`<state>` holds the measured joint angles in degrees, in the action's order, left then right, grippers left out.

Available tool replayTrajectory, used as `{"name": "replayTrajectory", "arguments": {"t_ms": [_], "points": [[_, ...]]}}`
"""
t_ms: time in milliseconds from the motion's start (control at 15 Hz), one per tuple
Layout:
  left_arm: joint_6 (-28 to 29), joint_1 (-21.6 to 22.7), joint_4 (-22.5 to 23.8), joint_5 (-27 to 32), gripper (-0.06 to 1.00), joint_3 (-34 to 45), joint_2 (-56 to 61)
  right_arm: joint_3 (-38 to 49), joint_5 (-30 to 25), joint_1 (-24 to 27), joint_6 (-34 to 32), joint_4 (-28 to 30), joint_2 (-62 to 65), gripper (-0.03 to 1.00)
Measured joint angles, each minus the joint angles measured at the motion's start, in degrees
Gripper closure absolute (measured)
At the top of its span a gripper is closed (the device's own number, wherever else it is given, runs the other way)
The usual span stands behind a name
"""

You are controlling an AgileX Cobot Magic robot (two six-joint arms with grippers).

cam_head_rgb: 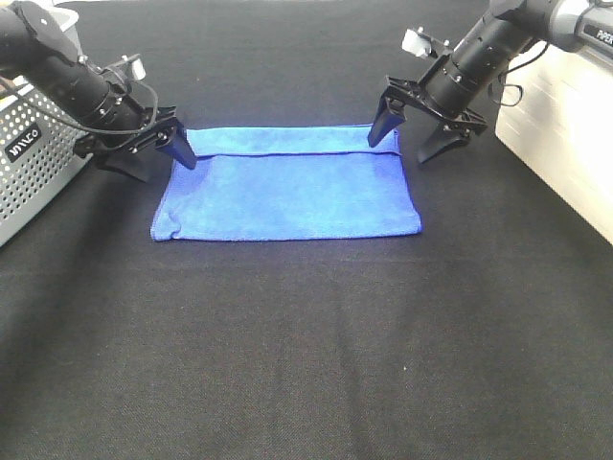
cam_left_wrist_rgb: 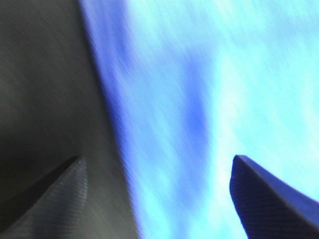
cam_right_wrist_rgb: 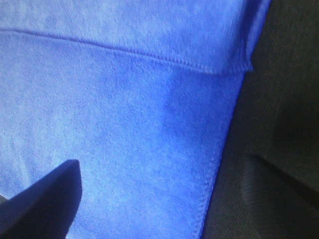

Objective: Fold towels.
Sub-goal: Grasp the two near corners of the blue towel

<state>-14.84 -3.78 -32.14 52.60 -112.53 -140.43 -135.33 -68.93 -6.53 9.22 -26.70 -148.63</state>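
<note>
Although the black surface (cam_head_rgb: 306, 364) fills most of the high view, a blue towel (cam_head_rgb: 287, 196) lies flat on it just far of the middle, its stitched hem running across near its far edge. A white perforated basket (cam_head_rgb: 29, 163) stands at the far left and a white box (cam_head_rgb: 565, 144) at the far right. The left gripper (cam_head_rgb: 165, 168) straddles the towel's far left corner and the right gripper (cam_head_rgb: 399, 150) its far right corner. Both are spread, each with one finger over cloth and one over bare surface.
</note>
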Motion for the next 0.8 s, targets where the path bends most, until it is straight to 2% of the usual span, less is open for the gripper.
{"name": "replayTrajectory", "arguments": {"t_ms": [133, 200, 400, 533, 600, 800], "points": [[0.1, 0.0, -1.3, 1.7, 0.19, 0.4, 0.5, 0.0, -0.2, 0.0, -0.9, 0.0, 0.1, 0.15], [0.2, 0.0, -3.3, 1.4, 0.19, 4.3, 2.8, 0.7, -0.2, 0.0, -1.5, 0.0, 0.7, 0.15], [-1.1, -0.2, -4.5, -8.8, 0.19, 22.3, 11.6, 10.4, -0.2, 0.0, -1.9, 0.7, 5.4, 0.20], [-2.0, -0.2, -6.1, -13.6, 0.19, 30.1, 15.8, 20.7, -0.2, 0.0, -0.9, 1.9, 10.5, 0.21], [-2.2, -0.2, -6.5, -13.5, 0.19, 31.2, 16.1, 27.0, 1.2, 0.0, -0.9, 2.1, 13.1, 0.21], [-2.6, -0.4, -7.2, -11.9, 0.19, 31.6, 16.0, 39.6, 12.6, 0.0, 0.9, 0.1, 19.1, 0.21]]}}
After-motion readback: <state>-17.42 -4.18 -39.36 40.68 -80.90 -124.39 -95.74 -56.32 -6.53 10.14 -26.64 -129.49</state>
